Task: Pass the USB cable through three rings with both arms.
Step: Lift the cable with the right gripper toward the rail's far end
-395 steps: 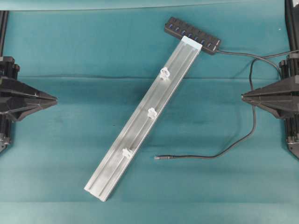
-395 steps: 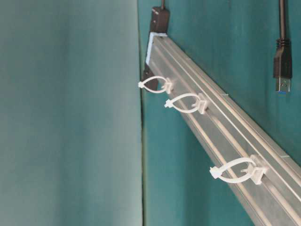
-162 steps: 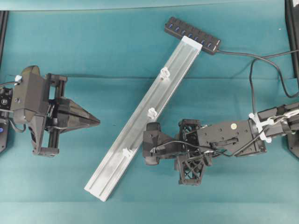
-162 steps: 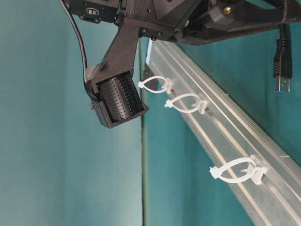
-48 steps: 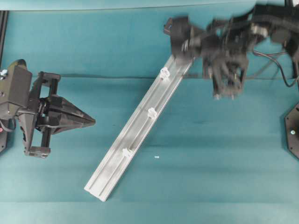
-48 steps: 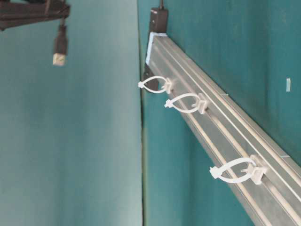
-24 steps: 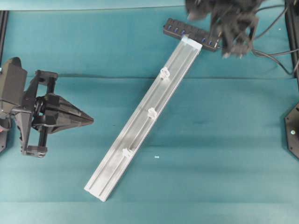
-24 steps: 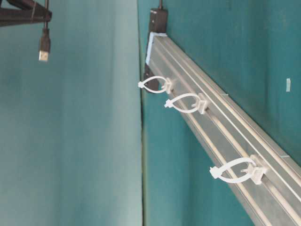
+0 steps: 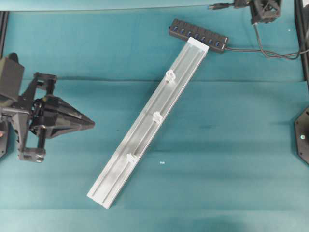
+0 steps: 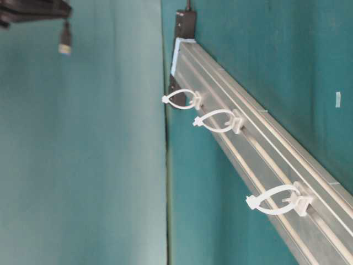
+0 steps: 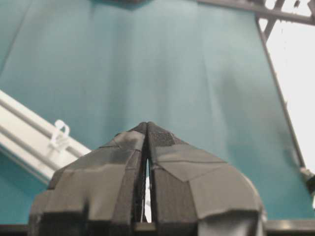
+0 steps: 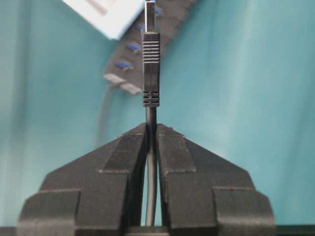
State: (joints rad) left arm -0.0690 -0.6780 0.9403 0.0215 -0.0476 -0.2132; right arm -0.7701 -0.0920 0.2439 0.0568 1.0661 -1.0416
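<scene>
My right gripper is shut on the thin black USB cable just behind its plug, which sticks out ahead of the fingertips. In the overhead view the plug is at the top edge, beyond the black hub. Seen from table level, the plug is high above the cloth. The silver rail runs diagonally with three white rings on it. My left gripper is shut and empty, left of the rail, pointing at it.
The cable trails from the hub's right end toward the top right corner. A tiny white scrap lies on the teal cloth right of the lowest ring. The right arm's base sits at the right edge.
My right arm has carried the plug further up and right, to the top edge of the overhead view. My left gripper has drawn slightly back to the left.
</scene>
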